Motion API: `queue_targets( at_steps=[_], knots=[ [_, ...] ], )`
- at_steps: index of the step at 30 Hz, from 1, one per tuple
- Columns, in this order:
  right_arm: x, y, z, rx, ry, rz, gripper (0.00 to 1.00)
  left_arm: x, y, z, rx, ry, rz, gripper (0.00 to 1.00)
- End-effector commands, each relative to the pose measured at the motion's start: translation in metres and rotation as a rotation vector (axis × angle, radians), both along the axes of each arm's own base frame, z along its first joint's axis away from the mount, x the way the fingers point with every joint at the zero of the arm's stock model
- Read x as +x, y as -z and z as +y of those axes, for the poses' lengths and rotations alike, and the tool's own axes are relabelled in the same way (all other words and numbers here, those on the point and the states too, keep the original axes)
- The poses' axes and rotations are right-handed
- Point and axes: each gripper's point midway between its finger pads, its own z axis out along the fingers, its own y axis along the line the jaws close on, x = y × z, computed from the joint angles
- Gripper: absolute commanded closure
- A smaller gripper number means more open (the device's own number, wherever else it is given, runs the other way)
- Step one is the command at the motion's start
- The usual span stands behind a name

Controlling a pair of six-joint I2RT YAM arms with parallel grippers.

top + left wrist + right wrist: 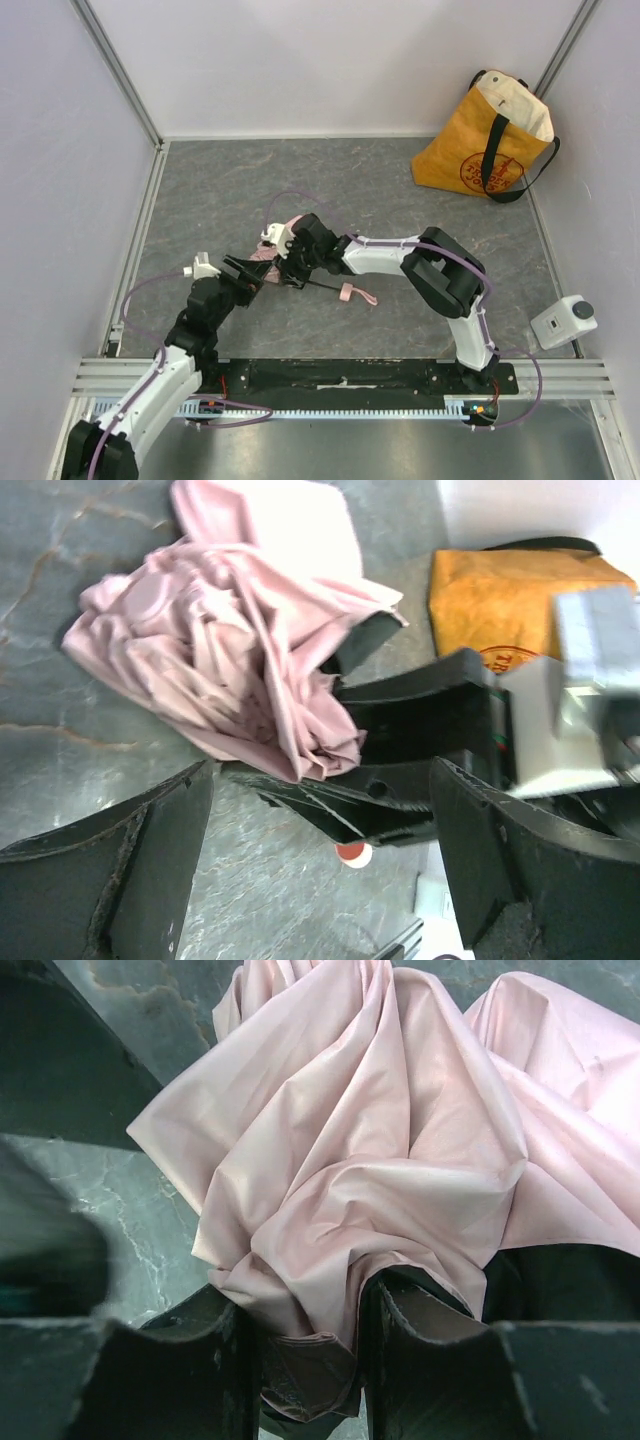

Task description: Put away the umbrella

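The umbrella (264, 251) lies crumpled mid-table, its pale pink fabric bunched. Its thin black shaft runs right to the small pink handle with strap (352, 293). My right gripper (284, 260) reaches in from the right and is shut on a fold of the umbrella fabric (330, 1160), pinched between its fingers (430, 1360). My left gripper (243, 272) is open just left of it. In the left wrist view the pink fabric (230, 630) lies ahead, and the right gripper's black fingers (400, 770) sit between my open left jaws.
A yellow tote bag (485, 140) stands open at the back right, also seen in the left wrist view (520, 595). A white device (563, 320) sits at the right edge. Aluminium rails border the table on the left and front.
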Motion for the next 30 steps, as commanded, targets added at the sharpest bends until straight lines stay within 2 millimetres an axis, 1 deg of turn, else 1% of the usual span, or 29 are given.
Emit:
queue_targets(
  at_steps=[1,3,5,6,8,10,11,15,17,18,20,22,25,26,28,29,30],
  knots=[
    [-0.132,0.108,-0.112,-0.411,-0.020,0.720,1.00,-0.006,-0.012,-0.004,0.065,0.080,-0.133,0.06],
    [-0.133,0.099,-0.112,-0.345,-0.023,0.864,1.00,-0.009,-0.008,-0.006,0.064,0.096,-0.111,0.05],
    [-0.139,0.096,-0.116,-0.332,-0.052,0.988,1.00,-0.010,-0.001,-0.006,0.070,0.103,-0.084,0.05],
    [-0.141,0.100,-0.121,-0.354,-0.029,1.041,1.00,-0.011,0.003,-0.007,0.075,0.106,-0.068,0.05],
    [-0.140,0.105,-0.124,-0.353,-0.007,1.103,1.00,-0.010,0.007,-0.007,0.081,0.104,-0.034,0.05],
    [-0.134,0.111,-0.124,-0.347,0.036,1.118,1.00,-0.011,0.015,-0.005,0.079,0.081,0.043,0.05],
    [-0.131,0.111,-0.120,-0.324,0.048,1.118,1.00,-0.012,0.020,-0.004,0.072,0.070,0.088,0.07],
    [-0.119,0.104,-0.107,-0.278,0.082,1.108,1.00,-0.021,0.037,-0.009,-0.007,0.056,0.206,0.08],
    [-0.115,0.102,-0.106,-0.280,0.087,1.086,1.00,-0.020,0.041,-0.012,-0.032,0.053,0.214,0.06],
    [-0.114,0.102,-0.107,-0.287,0.094,1.076,1.00,-0.019,0.041,-0.012,-0.029,0.053,0.213,0.04],
    [-0.113,0.100,-0.106,-0.288,0.096,1.071,1.00,-0.013,0.032,-0.014,-0.016,0.073,0.156,0.01],
    [-0.112,0.103,-0.107,-0.299,0.109,1.069,1.00,-0.007,0.019,-0.018,-0.030,0.088,0.078,0.01],
    [-0.110,0.102,-0.106,-0.296,0.111,1.064,1.00,-0.006,0.010,-0.017,-0.073,0.068,0.050,0.01],
    [-0.110,0.103,-0.107,-0.301,0.116,1.059,1.00,-0.006,0.010,-0.015,-0.086,0.050,0.060,0.01],
    [-0.108,0.104,-0.107,-0.303,0.121,1.044,1.00,-0.005,0.016,-0.003,-0.115,-0.052,0.124,0.01],
    [-0.107,0.103,-0.107,-0.302,0.124,1.040,1.00,-0.009,0.027,0.004,-0.128,-0.107,0.196,0.01],
    [-0.107,0.103,-0.106,-0.302,0.124,1.040,1.00,-0.006,0.029,0.012,-0.128,-0.162,0.197,0.01]
  ],
)
